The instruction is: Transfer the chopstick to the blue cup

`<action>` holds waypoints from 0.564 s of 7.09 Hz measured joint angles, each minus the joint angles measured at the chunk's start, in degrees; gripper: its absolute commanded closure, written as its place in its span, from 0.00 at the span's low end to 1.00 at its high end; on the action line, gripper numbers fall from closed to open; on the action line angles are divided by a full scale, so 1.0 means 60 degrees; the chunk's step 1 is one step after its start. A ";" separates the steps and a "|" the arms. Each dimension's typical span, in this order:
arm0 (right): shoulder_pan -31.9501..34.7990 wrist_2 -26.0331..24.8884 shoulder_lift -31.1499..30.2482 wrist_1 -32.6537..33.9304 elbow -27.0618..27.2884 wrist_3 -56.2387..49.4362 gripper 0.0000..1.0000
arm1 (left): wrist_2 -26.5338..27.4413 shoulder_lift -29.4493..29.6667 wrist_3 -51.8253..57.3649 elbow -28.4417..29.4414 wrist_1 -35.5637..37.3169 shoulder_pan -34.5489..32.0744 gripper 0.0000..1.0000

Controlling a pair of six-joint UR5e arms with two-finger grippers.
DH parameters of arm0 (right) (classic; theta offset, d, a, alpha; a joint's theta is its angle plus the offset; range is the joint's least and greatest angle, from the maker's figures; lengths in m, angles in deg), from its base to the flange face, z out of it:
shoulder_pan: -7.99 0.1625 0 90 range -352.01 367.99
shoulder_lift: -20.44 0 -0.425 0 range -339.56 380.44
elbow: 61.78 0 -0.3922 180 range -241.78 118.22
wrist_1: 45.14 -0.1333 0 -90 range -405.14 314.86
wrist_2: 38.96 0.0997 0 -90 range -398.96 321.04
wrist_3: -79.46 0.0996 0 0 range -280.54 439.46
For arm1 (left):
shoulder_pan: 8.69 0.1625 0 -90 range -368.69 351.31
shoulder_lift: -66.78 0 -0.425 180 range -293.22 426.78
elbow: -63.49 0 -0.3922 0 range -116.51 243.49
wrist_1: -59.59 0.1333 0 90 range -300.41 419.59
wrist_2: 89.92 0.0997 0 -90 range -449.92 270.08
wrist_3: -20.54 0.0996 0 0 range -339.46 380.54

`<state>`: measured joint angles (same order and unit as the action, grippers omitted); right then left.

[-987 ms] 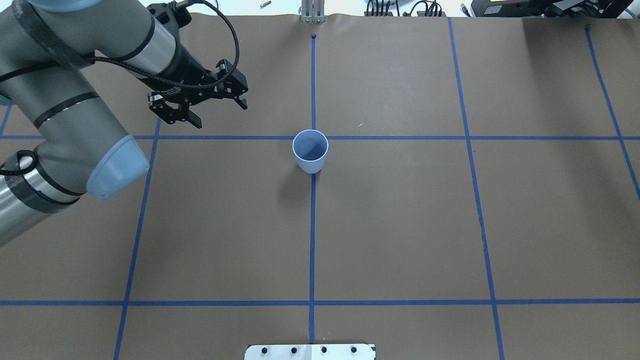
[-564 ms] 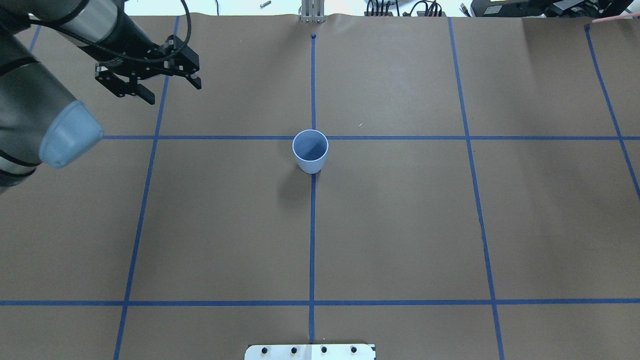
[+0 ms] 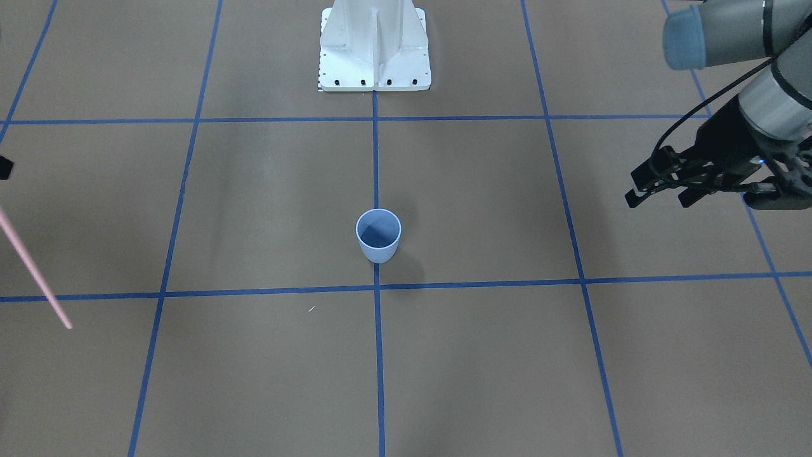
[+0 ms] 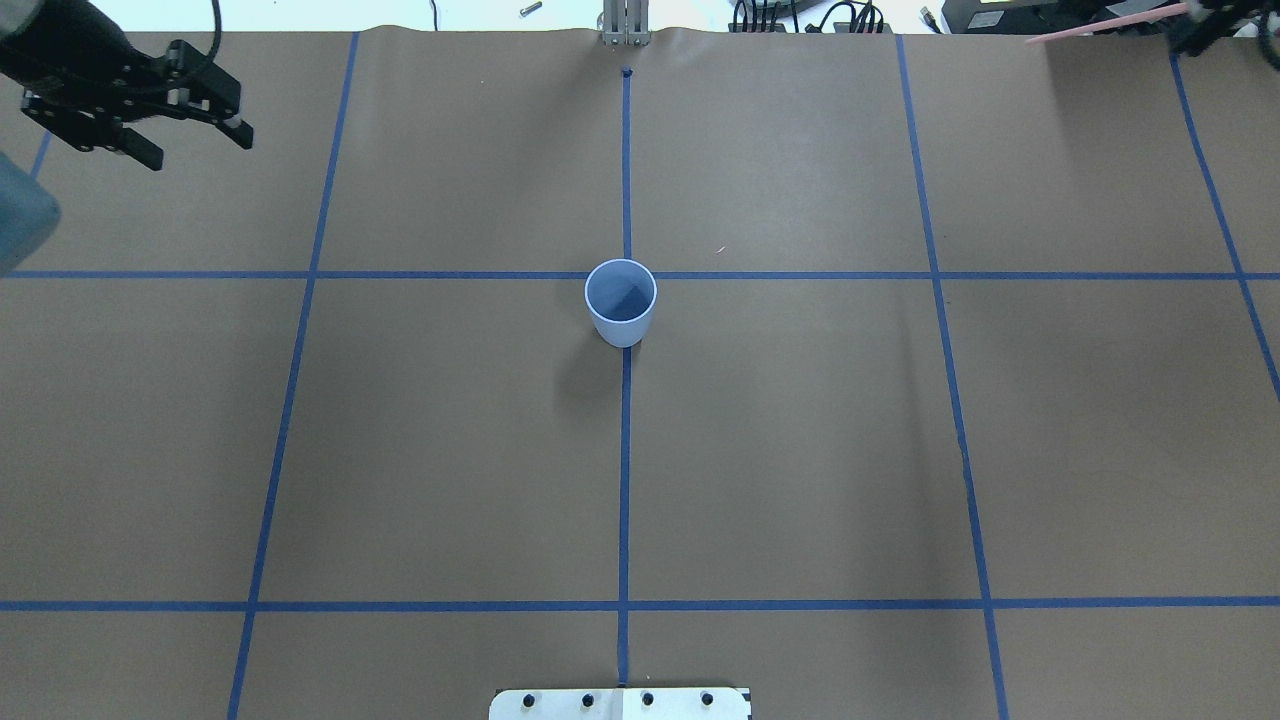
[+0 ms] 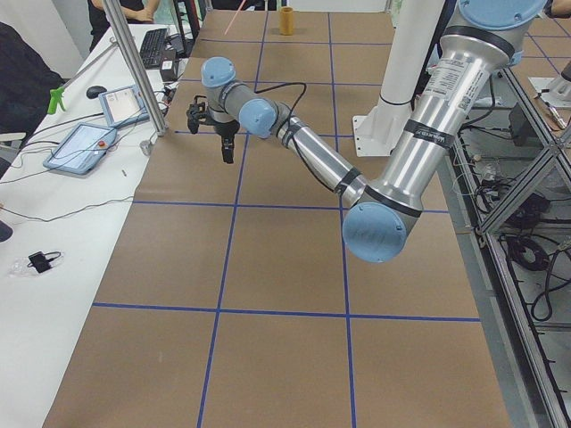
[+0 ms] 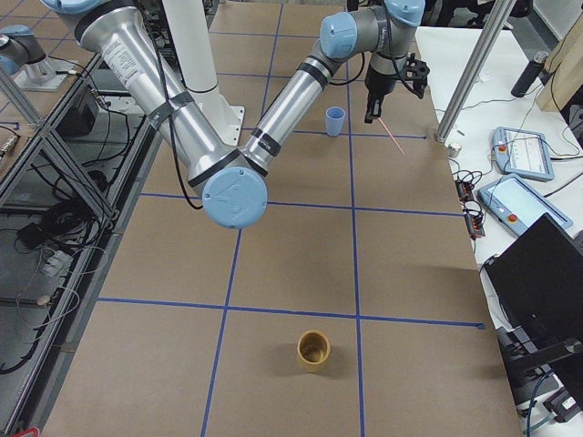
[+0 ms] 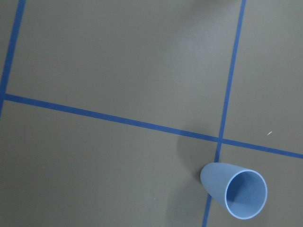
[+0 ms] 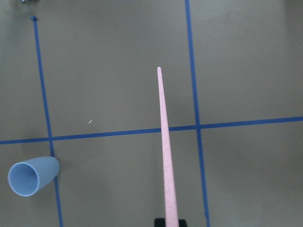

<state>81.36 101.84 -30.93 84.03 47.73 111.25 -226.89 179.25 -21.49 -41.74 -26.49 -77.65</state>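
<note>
The blue cup (image 4: 621, 300) stands upright at the table's middle, on the crossing of the blue tape lines; it also shows in the front view (image 3: 379, 235) and both wrist views (image 7: 234, 189) (image 8: 31, 177). My right gripper (image 4: 1190, 25) is at the far right corner, shut on the pale-pink chopstick (image 8: 165, 151). The stick (image 4: 1100, 25) (image 3: 35, 270) juts out over the table, well to the right of the cup. My left gripper (image 4: 197, 150) (image 3: 660, 198) is open and empty at the far left, well away from the cup.
A tan cup (image 6: 313, 349) stands far out at the table's right end. The white robot base (image 3: 374, 51) sits at the near edge. Metal posts (image 6: 474, 73) (image 5: 134, 71) and tablets (image 5: 85, 143) line the far side.
My left gripper has pulled back from near the cup to the far left corner, still open. My right gripper with the chopstick has come into view at the far right corner.
</note>
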 measured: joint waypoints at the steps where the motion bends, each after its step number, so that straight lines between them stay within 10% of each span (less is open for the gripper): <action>1: -0.0743 -0.0117 0.0403 -0.0271 0.0161 0.1486 1.00 | -0.0005 -0.0293 0.0967 -0.0001 0.0402 -0.0370 0.02; 4: -0.3326 -0.1594 0.1305 -0.1654 0.0345 0.5278 1.00 | -0.0008 -0.0970 0.2361 0.0122 0.0718 -0.0902 0.02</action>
<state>61.41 92.27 -23.10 74.10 49.80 142.91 -226.94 173.43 -7.32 -41.00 -22.18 -83.07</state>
